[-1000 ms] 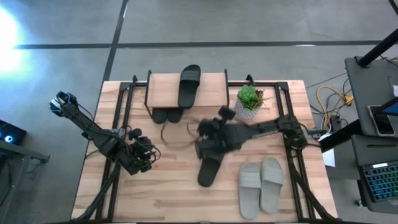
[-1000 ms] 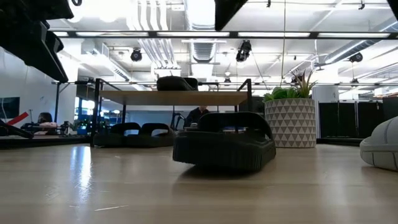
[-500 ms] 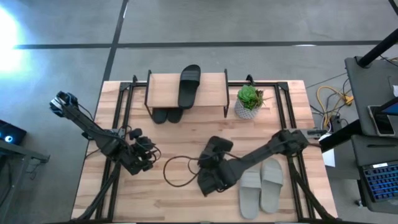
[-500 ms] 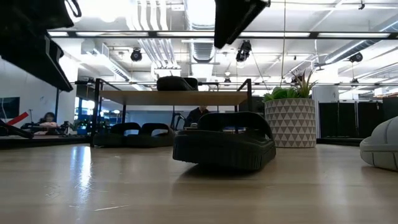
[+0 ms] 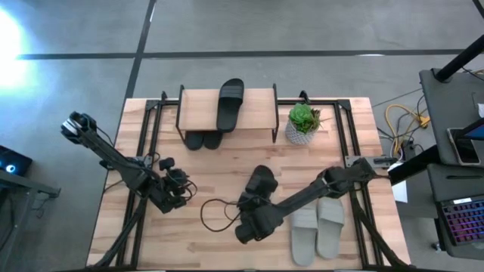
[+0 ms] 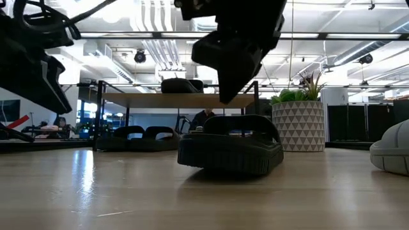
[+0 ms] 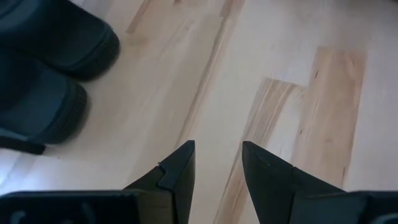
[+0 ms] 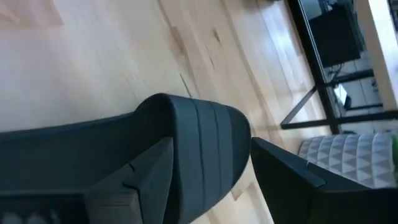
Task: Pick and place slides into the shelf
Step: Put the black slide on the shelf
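Note:
One black slide (image 5: 262, 180) lies flat on its sole on the table (image 5: 219, 174), in front of the shelf (image 5: 198, 108). My right gripper (image 5: 253, 217) hovers just above it, open. In the right wrist view its fingers (image 8: 149, 177) stand on either side of the slide's rounded end (image 8: 199, 140). In the low view the right gripper (image 6: 233, 70) is clear of the slide's strap (image 6: 233, 124). Another black slide (image 5: 230, 103) rests on the shelf's top plank, and two more (image 5: 203, 140) sit under it. A light grey pair (image 5: 318, 224) lies at the near right. My left gripper (image 5: 172, 193) waits open at the left.
A potted plant (image 5: 302, 123) stands to the right of the shelf. A dark cable (image 5: 215, 214) from my right arm loops above the table between the two grippers. The left wrist view shows two dark rounded slide ends (image 7: 50, 68) and bare wood beyond my left gripper (image 7: 217, 168).
My right gripper has swung from the middle of the table toward the near edge and come down, so it now hangs low over the black slide. The slide itself has stayed where it was.

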Tool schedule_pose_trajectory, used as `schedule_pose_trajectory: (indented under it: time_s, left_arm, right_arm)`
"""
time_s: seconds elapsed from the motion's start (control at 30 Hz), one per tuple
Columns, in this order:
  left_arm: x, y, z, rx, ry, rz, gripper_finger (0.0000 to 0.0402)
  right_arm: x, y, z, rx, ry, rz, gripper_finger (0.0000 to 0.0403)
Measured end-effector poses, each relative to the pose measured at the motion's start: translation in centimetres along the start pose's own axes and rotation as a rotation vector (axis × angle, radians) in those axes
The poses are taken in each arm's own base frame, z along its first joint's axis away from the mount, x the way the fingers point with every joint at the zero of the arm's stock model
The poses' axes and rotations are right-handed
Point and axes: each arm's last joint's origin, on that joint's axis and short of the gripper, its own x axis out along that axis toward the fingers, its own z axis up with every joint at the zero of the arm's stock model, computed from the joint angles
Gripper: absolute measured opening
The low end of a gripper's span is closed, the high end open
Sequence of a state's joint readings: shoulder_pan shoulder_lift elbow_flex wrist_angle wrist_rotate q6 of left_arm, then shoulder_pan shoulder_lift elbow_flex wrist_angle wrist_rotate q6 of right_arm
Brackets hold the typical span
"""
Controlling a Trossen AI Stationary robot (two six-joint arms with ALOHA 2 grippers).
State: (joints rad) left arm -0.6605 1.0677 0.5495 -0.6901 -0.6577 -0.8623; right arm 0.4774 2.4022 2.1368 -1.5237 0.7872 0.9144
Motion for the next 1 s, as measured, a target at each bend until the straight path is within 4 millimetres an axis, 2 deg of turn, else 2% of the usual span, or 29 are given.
schedule_pose_trajectory:
  time_s: [0.13,0.53,0.8,1.0]
  left_arm:
    - [0.3,-0.2,-0.1,0.028,-0.003,0.025,0.0118]
    - [1.3,-0.7,-0.6,0.073,0.027,0.074,0.0118]
    - [1.3,-0.7,-0.6,0.073,0.029,0.076,0.0118]
    - [1.0,-0.6,-0.5,0.06,0.018,0.064,0.0118]
  right_arm:
    - [0.7,0.3,-0.2,0.029,0.025,-0.004,0.0208]
    - [3.2,2.1,-1.4,-0.04,0.101,-0.035,0.0208]
    - [6.8,0.9,-1.4,-0.021,0.182,-0.112,0.0208]
    - [8.6,-0.4,-0.7,-0.004,0.226,-0.146,0.0207]
